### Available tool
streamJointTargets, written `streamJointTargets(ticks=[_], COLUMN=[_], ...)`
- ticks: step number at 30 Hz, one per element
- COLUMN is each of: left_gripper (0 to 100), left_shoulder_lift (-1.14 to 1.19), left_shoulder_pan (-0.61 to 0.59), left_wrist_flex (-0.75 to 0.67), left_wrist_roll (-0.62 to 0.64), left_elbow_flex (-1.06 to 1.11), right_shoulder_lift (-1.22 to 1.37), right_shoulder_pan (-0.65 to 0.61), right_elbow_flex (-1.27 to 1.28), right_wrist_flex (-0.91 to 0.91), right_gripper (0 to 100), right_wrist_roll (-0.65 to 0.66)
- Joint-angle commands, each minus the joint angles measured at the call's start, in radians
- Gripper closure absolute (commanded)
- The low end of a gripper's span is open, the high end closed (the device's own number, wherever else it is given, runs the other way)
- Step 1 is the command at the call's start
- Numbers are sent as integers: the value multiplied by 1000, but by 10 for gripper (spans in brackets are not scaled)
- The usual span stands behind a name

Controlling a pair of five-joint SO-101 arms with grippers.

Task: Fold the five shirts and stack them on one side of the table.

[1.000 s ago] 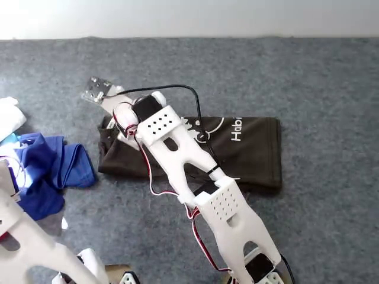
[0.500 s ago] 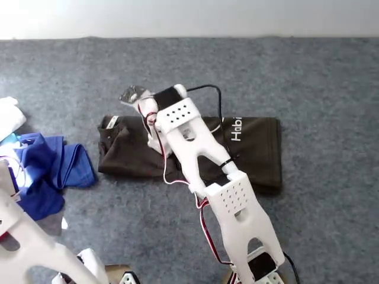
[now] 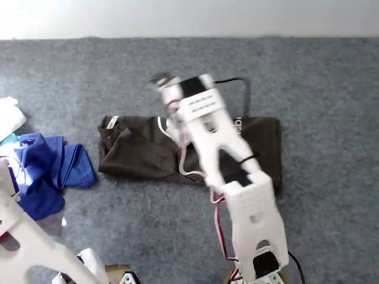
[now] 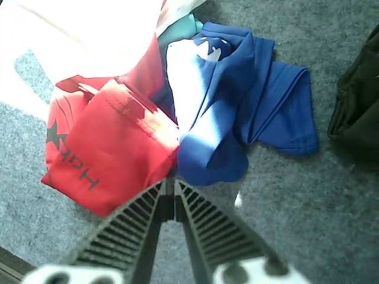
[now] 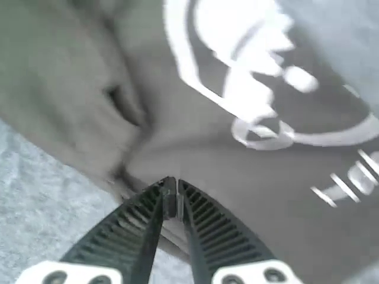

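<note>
A dark brown shirt [image 3: 136, 157] with white print lies flat in the middle of the grey table, its left end rumpled. My right gripper [image 3: 159, 80] hangs over the shirt's middle. In the right wrist view it [image 5: 170, 192] is shut with nothing in it, just above the brown cloth [image 5: 266, 195]. At the table's left edge is a loose pile: a blue shirt [image 3: 53, 165], a white one [image 3: 9, 115], a red one [image 4: 106, 148]. My left gripper [image 4: 174, 190] is shut and empty above the red and blue [image 4: 249, 100] shirts.
The left arm [image 3: 18, 236] stands at the lower left corner, beside the pile. A teal garment [image 4: 180, 29] peeks out under the white shirt [image 4: 89, 35]. Bare grey table [image 3: 320, 89] lies to the right of and behind the brown shirt.
The right arm has swung to the right, from over the brown shirt's left end to over its middle. The shirt and the left arm have not moved.
</note>
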Motion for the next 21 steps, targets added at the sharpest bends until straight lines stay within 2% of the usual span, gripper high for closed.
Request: streamJointTargets(ticks=[1,7,13,21], left_gripper=[987,987,987,987], left_shoulder_lift=[-26,-25,-20,-20], left_shoulder_pan=[0,2,2,2], left_wrist_flex=[-2,-2,-2,0], left_wrist_roll=[9,9,9,9], left_elbow_flex=[-7,-4,-4,-4], right_shoulder_lift=[-150,-234,-229,-252], right_shoulder_pan=[119,288,407,447], right_elbow_flex=[104,236,261,324], right_wrist_flex=[47,7,-58,-101], right_gripper=[985,971,708,696], right_wrist_roll=[-18,-25,-176,-192])
